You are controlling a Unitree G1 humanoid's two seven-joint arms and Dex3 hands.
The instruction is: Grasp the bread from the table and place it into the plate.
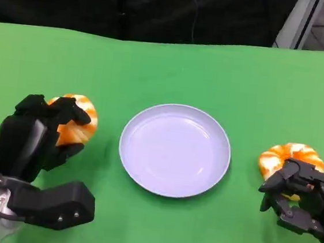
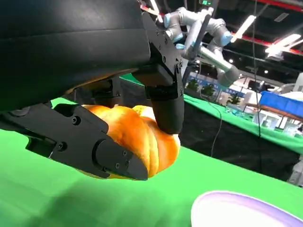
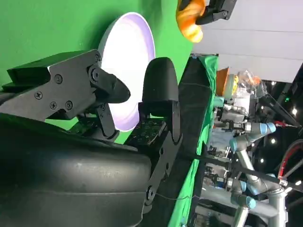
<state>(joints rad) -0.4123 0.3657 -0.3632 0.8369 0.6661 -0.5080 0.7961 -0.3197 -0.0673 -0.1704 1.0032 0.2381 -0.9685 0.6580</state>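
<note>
A pale plate (image 1: 174, 150) sits in the middle of the green desk (image 1: 167, 70), and nothing lies in it. To its left, the left robot hand (image 1: 39, 134) has its fingers wrapped around an orange and white bread (image 1: 76, 121); the left wrist view shows the black fingers (image 2: 165, 101) pressing the bread (image 2: 137, 135) from both sides, with the rim of the plate (image 2: 246, 210) just beyond it. Whether that bread rests on the green cloth or hangs slightly above it cannot be told. On the other side of the plate a second bread (image 1: 288, 161) of the same colouring lies on the desk, and the right robot hand (image 1: 302, 197) sits right at its near edge with its empty fingers in the air, not around it. In the right wrist view the right robot hand's fingers (image 3: 158, 94) stand apart with nothing seen between them, the plate (image 3: 130, 66) behind them and the far bread (image 3: 190, 21) in the other hand beyond. A dark curtain (image 1: 133, 5) hangs behind the desk.
</note>
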